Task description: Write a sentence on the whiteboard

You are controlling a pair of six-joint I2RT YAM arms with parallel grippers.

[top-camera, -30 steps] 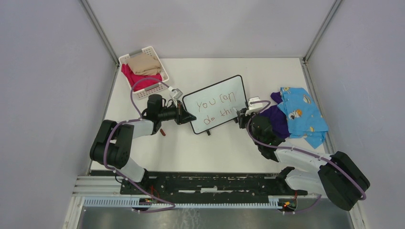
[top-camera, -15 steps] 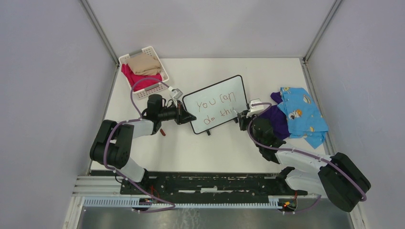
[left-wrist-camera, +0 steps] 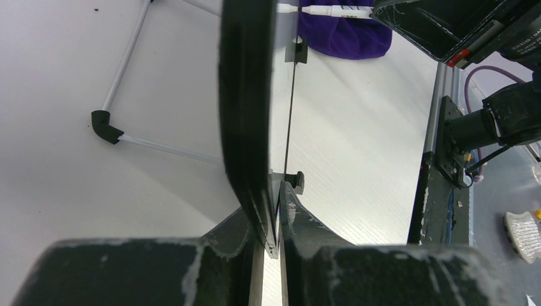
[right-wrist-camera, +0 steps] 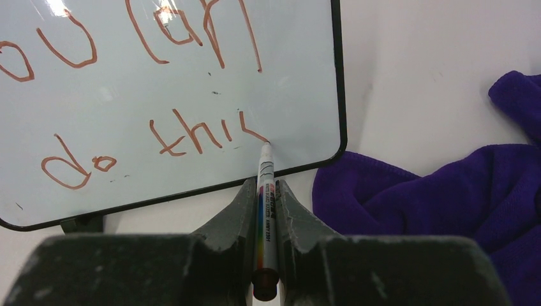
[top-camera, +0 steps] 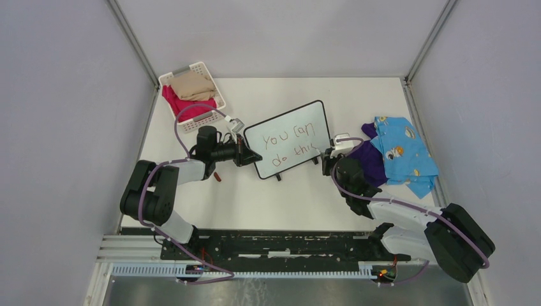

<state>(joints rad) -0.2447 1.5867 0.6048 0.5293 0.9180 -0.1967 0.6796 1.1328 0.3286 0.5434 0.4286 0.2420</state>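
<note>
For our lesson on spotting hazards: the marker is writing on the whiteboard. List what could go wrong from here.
1. The marker tip sits close to a corner of the whiteboard, so the next stroke may run onto the frame.
2. The left gripper pinches only one edge of the whiteboard; writing pressure could twist it loose.

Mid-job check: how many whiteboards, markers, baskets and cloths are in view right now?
Whiteboard: 1
Marker: 1
Basket: 1
Cloths: 4 (beige cloth, pink cloth, purple cloth, blue patterned cloth)
Total: 7
</note>
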